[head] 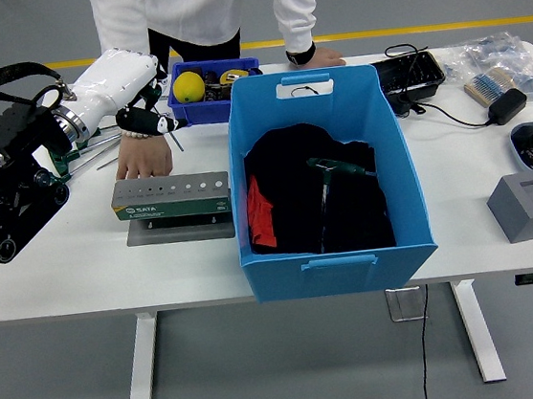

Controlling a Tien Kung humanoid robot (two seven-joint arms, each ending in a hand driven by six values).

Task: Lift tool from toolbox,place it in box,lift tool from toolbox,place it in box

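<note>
A thin hex-key tool (174, 138) hangs clear of the green toolbox (171, 196), its shaft pointing down and slightly tilted, pinched at its upper end by the left robot hand (147, 124), whose dark fingers are clenched around it above the worktop (82, 269). It appears to be held high so that the shaft can clear the near wall of the blue box (330, 183) on the way over; that box stands just right of the toolbox, and one T-handled tool (332, 167) already lies on the dark cloth inside it. A person stands at the far side, one hand (144, 156) at the back edge of the toolbox, probably steadying it, the other resting near the box's far rim. A small blue bin (211, 90) holding a yellow ball sits behind. The right robot hand is out of view.
</note>
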